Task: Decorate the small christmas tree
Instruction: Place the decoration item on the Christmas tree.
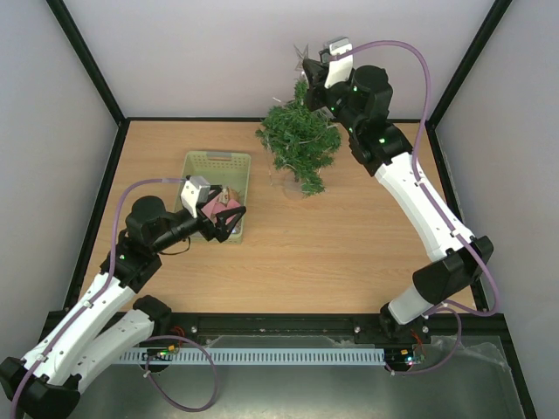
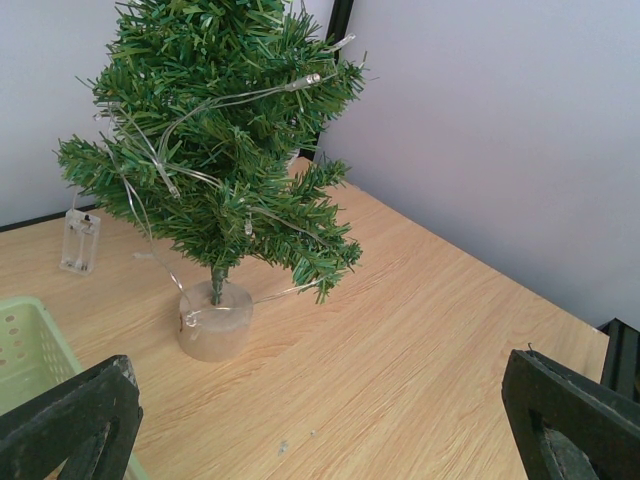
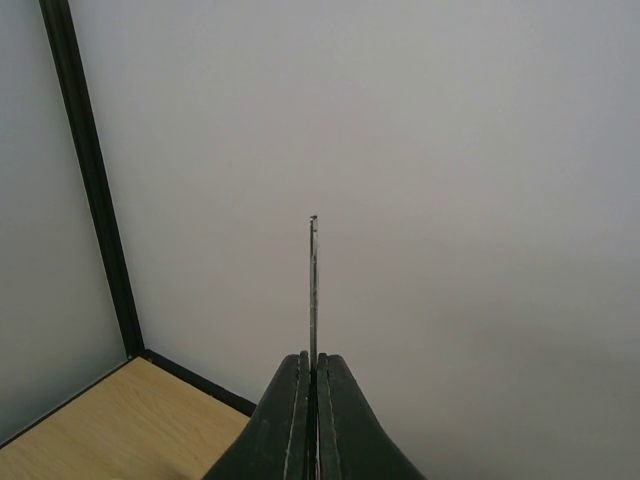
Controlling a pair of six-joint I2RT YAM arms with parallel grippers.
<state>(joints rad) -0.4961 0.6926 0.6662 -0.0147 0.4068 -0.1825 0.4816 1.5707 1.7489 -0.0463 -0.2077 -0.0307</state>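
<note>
Where the wooden table (image 1: 349,236) nears its far edge, right of the middle, stands the one small christmas tree (image 2: 215,150). Its long axis is vertical, with the trunk set in a single round translucent base (image 2: 215,320) and the tip pointing straight up, out of the left wrist view. One thin wire of lights (image 2: 200,105) loops loosely through the branches. It trails down to one clear battery box (image 2: 80,240), which lies on the table just beside the tree.

Above the treetop the right gripper (image 3: 313,365) is clenched on one flat silvery piece (image 3: 313,290), seen edge-on as a narrow upright blade between the pressed fingers. From above, that piece shows just over the tree's tip.

To the tree's left, apart from it, sits one pale green basket (image 1: 216,166). A pinkish-red thing (image 1: 214,206) lies inside; what it is cannot be told. The left gripper (image 1: 229,218) hangs over the basket's near right corner with its jaws spread wide and nothing between them.
</note>
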